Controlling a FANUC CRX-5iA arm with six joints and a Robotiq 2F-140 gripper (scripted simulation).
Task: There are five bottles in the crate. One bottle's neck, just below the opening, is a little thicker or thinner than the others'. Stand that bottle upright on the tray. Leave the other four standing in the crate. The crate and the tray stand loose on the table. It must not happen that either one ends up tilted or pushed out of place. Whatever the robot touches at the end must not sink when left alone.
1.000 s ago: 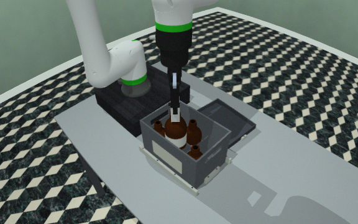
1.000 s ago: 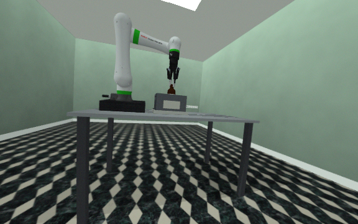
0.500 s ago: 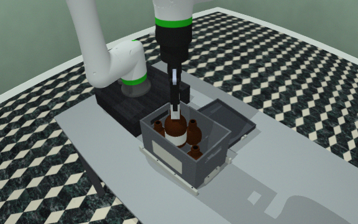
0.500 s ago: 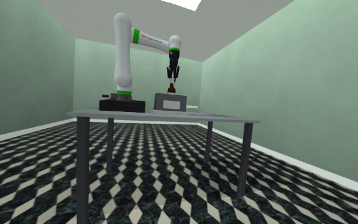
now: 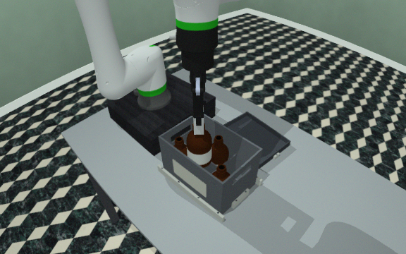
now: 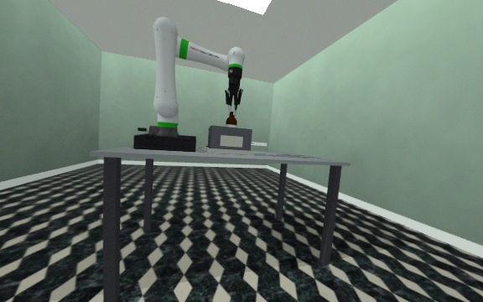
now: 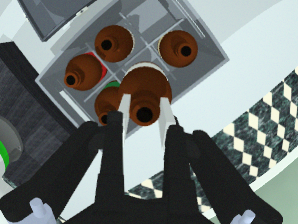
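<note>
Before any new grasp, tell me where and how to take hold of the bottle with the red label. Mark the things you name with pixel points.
I'd grip the neck of the red-label bottle (image 7: 84, 72) from straight above, fingers on opposite sides just below the opening. It stands upright in the crate (image 5: 241, 176) (image 6: 213, 138) (image 7: 220, 61), mouth up, and the neck is narrower than the body, which neighbouring bottles and the crate wall crowd.

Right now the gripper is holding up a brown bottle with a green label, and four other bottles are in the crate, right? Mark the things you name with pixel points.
Not quite: the label on the brown bottle (image 5: 199, 141) (image 6: 231, 121) (image 7: 145, 92) is white, as the top view shows. The rest is right.
</note>
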